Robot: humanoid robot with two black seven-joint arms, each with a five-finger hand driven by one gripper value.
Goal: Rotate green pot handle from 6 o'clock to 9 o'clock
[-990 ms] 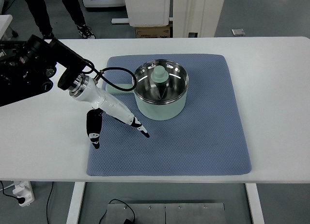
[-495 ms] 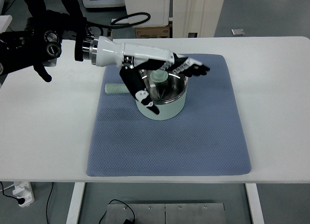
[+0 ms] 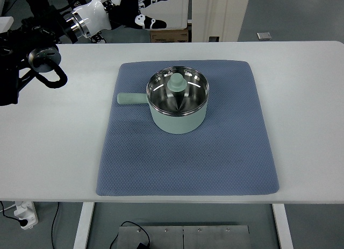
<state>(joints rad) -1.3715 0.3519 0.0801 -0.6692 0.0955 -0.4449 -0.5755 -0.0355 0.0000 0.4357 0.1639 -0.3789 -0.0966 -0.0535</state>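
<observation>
From my remote station I see a white table (image 3: 48, 152) from above, with a blue quilted mat (image 3: 215, 152) spread across its middle. A pale green pot (image 3: 178, 106) sits on the upper half of the mat, covered by a clear glass lid with a metal rim and a green knob (image 3: 177, 84) on top. The pot's handle (image 3: 131, 99) sticks straight out toward the left side of the picture, lying over the mat and ending near the mat's left border. Nothing touches the pot. The left arm (image 3: 32, 55) enters from the upper left, dark and bulky over the table's far corner. Its left hand (image 3: 145, 4) is raised at the top edge, well apart from the pot; it is partly cut off, but the white and black fingers (image 3: 153, 18) look spread and empty.
</observation>
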